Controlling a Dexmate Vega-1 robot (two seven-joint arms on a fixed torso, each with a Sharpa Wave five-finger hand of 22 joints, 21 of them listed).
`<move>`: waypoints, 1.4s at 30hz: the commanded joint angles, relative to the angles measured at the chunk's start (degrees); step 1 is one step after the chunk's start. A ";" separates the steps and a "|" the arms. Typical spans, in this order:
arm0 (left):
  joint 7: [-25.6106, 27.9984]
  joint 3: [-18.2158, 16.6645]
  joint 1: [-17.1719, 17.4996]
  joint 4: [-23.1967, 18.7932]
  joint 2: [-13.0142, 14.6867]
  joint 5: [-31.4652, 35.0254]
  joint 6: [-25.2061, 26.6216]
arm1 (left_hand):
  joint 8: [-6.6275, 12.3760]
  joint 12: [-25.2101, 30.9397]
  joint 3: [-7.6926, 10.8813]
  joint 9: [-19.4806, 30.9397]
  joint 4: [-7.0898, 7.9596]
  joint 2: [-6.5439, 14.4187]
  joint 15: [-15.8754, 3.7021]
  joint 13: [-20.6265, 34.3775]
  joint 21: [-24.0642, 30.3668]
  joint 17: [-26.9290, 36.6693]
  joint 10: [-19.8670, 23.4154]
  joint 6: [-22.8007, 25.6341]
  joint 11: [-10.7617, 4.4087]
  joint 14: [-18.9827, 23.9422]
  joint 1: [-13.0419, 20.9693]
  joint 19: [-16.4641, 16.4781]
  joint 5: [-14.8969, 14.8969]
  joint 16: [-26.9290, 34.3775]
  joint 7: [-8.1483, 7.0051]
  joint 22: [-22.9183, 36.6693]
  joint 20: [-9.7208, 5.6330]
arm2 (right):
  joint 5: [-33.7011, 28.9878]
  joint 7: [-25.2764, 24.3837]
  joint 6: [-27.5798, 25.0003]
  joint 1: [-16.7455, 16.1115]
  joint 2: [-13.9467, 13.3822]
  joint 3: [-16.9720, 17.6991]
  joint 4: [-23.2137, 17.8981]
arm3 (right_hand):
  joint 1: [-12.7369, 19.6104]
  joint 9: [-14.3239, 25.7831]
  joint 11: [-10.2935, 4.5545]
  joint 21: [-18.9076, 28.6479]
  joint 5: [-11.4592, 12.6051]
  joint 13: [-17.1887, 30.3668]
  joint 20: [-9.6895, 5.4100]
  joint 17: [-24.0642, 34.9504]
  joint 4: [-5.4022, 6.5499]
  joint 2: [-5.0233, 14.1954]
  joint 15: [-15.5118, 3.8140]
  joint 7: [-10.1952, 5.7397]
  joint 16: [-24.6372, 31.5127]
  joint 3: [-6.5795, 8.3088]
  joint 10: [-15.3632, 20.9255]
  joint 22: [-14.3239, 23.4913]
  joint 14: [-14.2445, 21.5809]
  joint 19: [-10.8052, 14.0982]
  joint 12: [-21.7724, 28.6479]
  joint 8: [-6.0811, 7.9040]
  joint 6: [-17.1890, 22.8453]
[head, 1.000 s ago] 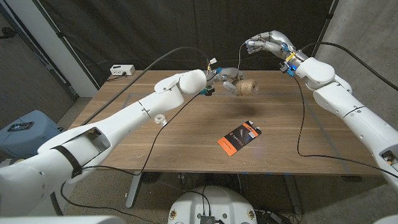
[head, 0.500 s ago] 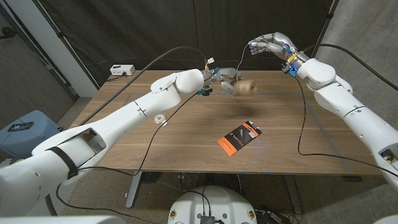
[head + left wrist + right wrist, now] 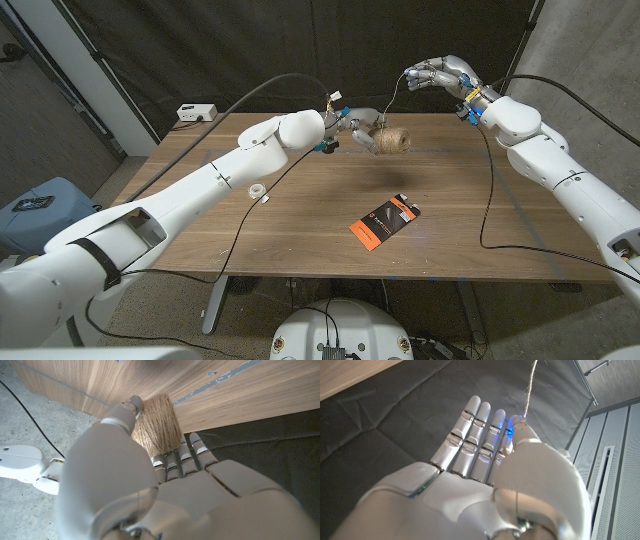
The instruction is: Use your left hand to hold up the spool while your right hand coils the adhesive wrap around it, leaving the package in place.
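A spool (image 3: pixel 394 141) wound with brown twine hangs above the far middle of the table, gripped at one end by my left hand (image 3: pixel 358 128). The left wrist view shows the spool (image 3: pixel 157 425) pinched between the thumb and fingers of that hand (image 3: pixel 150 490). A thin strand of twine (image 3: pixel 392 100) rises from the spool to my right hand (image 3: pixel 435 72), which is raised high over the table's far edge. The right wrist view shows the strand (image 3: pixel 530 382) pinched between the thumb and a fingertip of the right hand (image 3: pixel 485 475). An orange and black package (image 3: pixel 383 221) lies flat mid-table.
A small white roll (image 3: pixel 259 191) lies on the wooden table (image 3: pixel 300 230) under my left forearm. A white box (image 3: pixel 196 112) sits at the far left corner. A black curtain hangs behind the table. Cables trail from both arms.
My right hand has moved a little to the right with the strand. The spool and the package stay where they were.
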 commanded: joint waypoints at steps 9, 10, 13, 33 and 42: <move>-0.45 -1.09 0.58 -3.37 1.15 -0.92 1.89 | 0.42 0.29 0.73 5.50 0.20 4.24 -0.09 0.83 0.50 0.26 0.37 3.95 -0.13 0.08 -3.05 0.18 0.39 0.36 0.47 0.18 -0.17 | 2.42 0.41 1.00 -1.90 0.00 0.80 2.92 | -0.08 0.29 -0.17 0.40 0.12 0.21 -3.50 0.24 -0.17 0.43 -6.60 0.06 -0.03 0.01 0.47 0.30 0.66 -0.48 -0.38 0.30 0.59; -0.64 -1.09 0.61 -3.88 1.45 -0.78 2.08 | 0.43 0.29 0.73 5.50 0.23 4.30 -0.16 0.83 0.51 0.28 0.36 3.96 -0.12 0.07 -3.07 0.18 0.39 0.37 0.44 0.18 -0.18 | 2.60 0.52 1.15 -2.05 -0.06 0.90 3.17 | -0.06 0.30 -0.17 0.41 0.13 0.20 -3.52 0.24 -0.17 0.47 -6.62 0.04 -0.05 0.03 0.51 0.30 0.64 -0.48 -0.39 0.29 0.59; -0.90 -1.20 0.74 -4.63 1.79 -0.75 2.56 | 0.43 0.29 0.76 5.51 0.20 4.23 -0.16 0.82 0.53 0.22 0.41 4.00 -0.12 0.12 -3.09 0.21 0.43 0.33 0.37 0.19 -0.22 | 2.80 0.42 1.27 -2.32 -0.16 1.06 3.43 | -0.01 0.30 -0.13 0.44 0.13 0.20 -3.52 0.29 -0.20 0.45 -6.66 0.04 -0.04 0.04 0.50 0.30 0.69 -0.50 -0.42 0.25 0.55; -2.96 -2.56 2.02 -10.06 5.07 -0.68 6.23 | 0.38 0.24 0.79 5.55 0.26 4.29 -0.14 0.87 0.59 0.26 0.38 4.01 -0.11 0.12 -3.26 0.11 0.49 0.41 0.45 0.18 -0.22 | 3.69 -0.18 1.85 -3.25 -0.92 2.17 6.05 | -0.05 0.34 -0.17 0.61 0.13 0.33 -3.54 0.41 -0.16 0.45 -6.59 0.10 -0.30 0.03 0.49 0.30 0.63 -0.64 -0.57 0.10 0.60; -2.89 -3.04 2.22 -10.84 5.57 -1.10 6.86 | 0.36 0.23 0.73 5.56 0.36 4.33 -0.16 0.86 0.64 0.30 0.44 4.02 -0.20 0.14 -3.47 0.12 0.49 0.47 0.36 0.18 -0.25 | 3.98 -0.15 1.72 -3.44 -0.53 1.88 7.11 | -0.09 0.36 -0.17 0.66 0.12 0.41 -3.52 0.41 -0.12 0.46 -6.55 0.11 -0.47 0.04 0.44 0.30 0.51 -0.74 -0.62 -0.01 0.49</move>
